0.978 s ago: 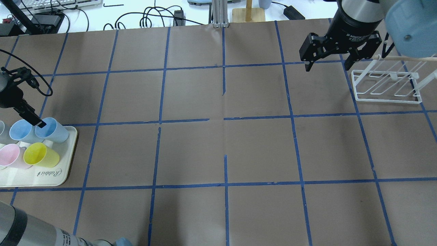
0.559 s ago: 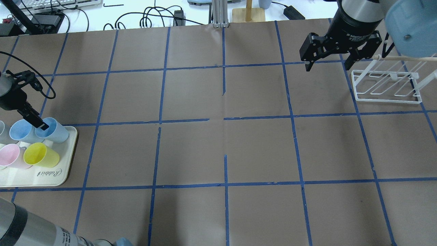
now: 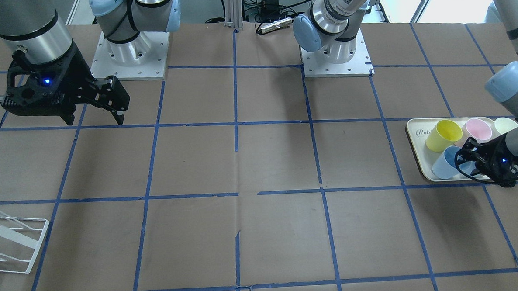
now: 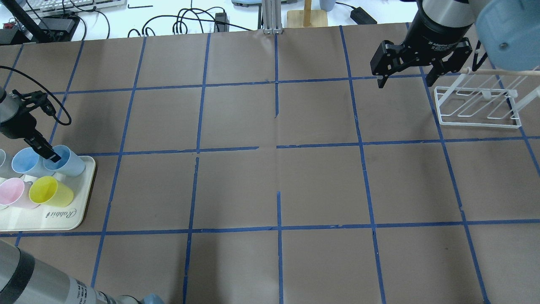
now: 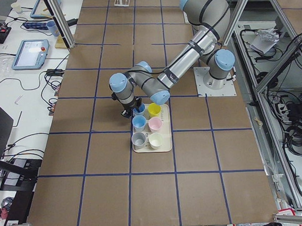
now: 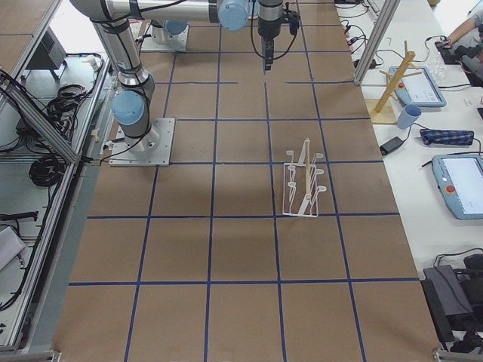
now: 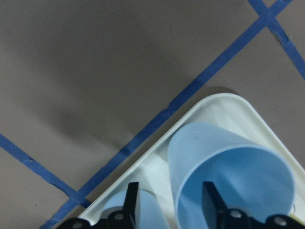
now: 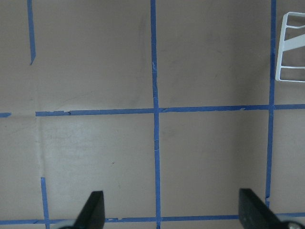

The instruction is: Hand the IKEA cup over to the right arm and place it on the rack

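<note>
One blue twin and yellow cup crowd the IKEA cup.

The pale blue tapered plastic tumbler is smooth and slightly translucent, with a soft satin sheen at its rim. Its pale blue twin cup at nine o'clock of it, the yellow plastic cup and the pink plastic cup share that finish. The cream rounded plastic tray under them is glossy. The brown table covering is matt paper, faintly creased, gridded with blue tape torn in spots. The small white wire rack has thin, smooth coated rods. The black left gripper and black right gripper are matt. The silver-grey right arm is brushed metal, and its pale blue joint cap is smooth and semi-gloss.
</note>
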